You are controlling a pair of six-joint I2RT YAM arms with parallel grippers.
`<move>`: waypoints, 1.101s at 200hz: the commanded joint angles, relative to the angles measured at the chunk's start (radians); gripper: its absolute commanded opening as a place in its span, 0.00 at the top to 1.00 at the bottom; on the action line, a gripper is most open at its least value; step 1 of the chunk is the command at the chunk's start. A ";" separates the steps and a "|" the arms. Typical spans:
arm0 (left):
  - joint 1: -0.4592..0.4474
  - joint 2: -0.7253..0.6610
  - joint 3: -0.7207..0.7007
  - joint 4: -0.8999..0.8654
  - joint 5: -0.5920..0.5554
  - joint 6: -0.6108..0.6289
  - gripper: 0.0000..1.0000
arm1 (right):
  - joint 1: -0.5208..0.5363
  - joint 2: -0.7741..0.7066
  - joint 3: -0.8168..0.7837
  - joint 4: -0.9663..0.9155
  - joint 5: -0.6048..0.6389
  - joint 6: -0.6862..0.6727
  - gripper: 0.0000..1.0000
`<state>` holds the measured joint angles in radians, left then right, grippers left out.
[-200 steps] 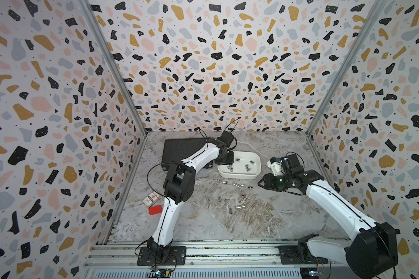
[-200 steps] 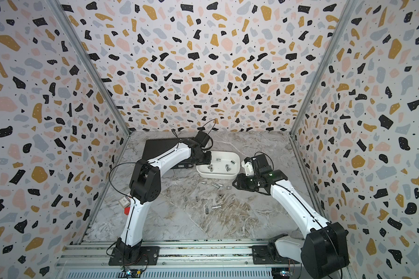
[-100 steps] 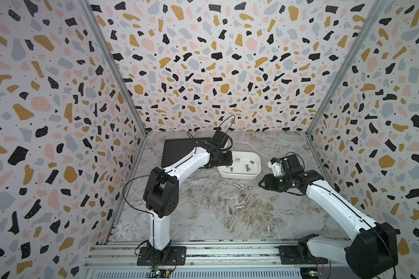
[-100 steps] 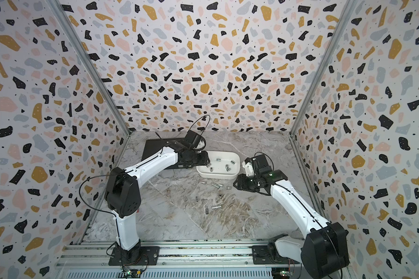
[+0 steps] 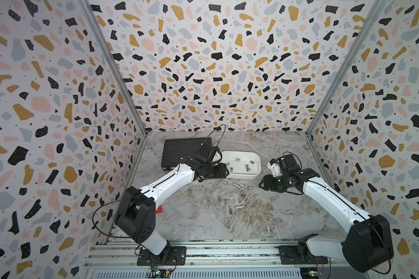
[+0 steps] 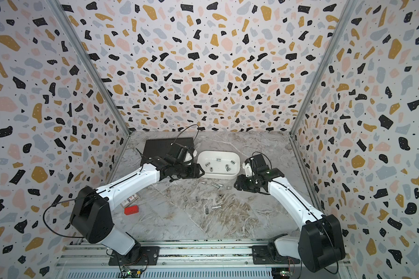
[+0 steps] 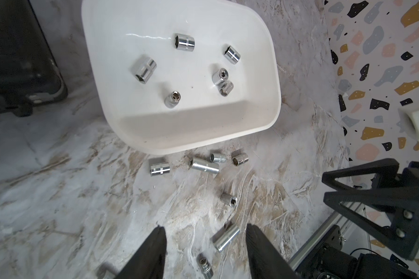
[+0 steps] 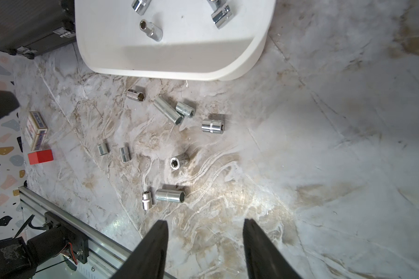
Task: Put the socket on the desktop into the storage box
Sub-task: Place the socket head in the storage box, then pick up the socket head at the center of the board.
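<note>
- Sockets (image 8: 174,163) lie scattered on the marble worktop (image 8: 324,125) just beside the white storage box (image 7: 266,120); six more sit inside it.
- The right wrist view cuts off the box's far end.
- Left pincer (image 7: 205,227) is half open and empty, near the loose sockets.
- Right pincer (image 8: 205,221) is likewise parted and holds nothing, close by them.

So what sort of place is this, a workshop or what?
Probably a robot test cell, not a real workshop: patterned panels wall in a marble desktop, two arms are bolted to a rail at its front, and sockets lie loose beside a storage box.
</note>
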<state>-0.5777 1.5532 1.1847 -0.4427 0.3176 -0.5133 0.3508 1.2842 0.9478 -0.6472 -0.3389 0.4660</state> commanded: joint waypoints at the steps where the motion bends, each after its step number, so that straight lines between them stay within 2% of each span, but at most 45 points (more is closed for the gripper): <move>1: 0.006 -0.072 -0.068 0.058 0.029 -0.003 0.42 | -0.004 0.005 0.047 -0.022 0.030 -0.015 0.45; 100: 0.009 -0.270 -0.327 0.118 -0.006 -0.037 0.40 | 0.021 0.082 0.073 -0.006 0.092 -0.008 0.45; 220: 0.007 -0.366 -0.426 0.122 -0.032 -0.070 0.40 | 0.121 0.262 0.180 -0.017 0.205 0.017 0.45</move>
<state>-0.5766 1.2079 0.7757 -0.3573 0.2935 -0.5701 0.4599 1.5303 1.0836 -0.6426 -0.1703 0.4713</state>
